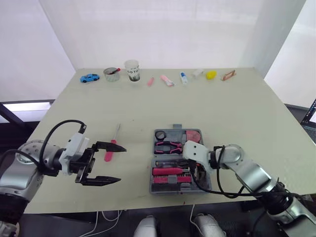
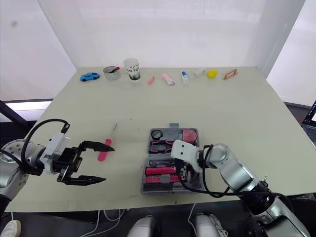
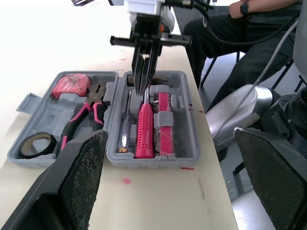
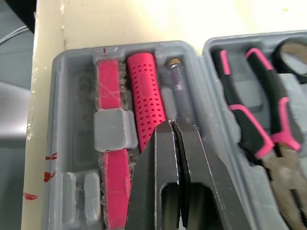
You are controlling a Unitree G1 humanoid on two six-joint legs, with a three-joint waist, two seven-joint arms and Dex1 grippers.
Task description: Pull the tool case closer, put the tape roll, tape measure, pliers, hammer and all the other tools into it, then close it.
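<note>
Tool case (image 3: 152, 162): open.
Right gripper (image 4: 171, 125): fingers (image 4: 156, 158) pressed together, empty, above pink handle (image 4: 146, 96) inside.
Left gripper (image 1: 121, 164): we see it spread wide, empty, near pink screwdriver (image 1: 109, 154).

The open tool case (image 3: 144, 162) holds a tape roll (image 3: 36, 143), pliers (image 3: 88, 112) and a pink-handled tool (image 3: 144, 132); the right gripper (image 3: 141, 91), fingers pressed together, points into it.
</note>
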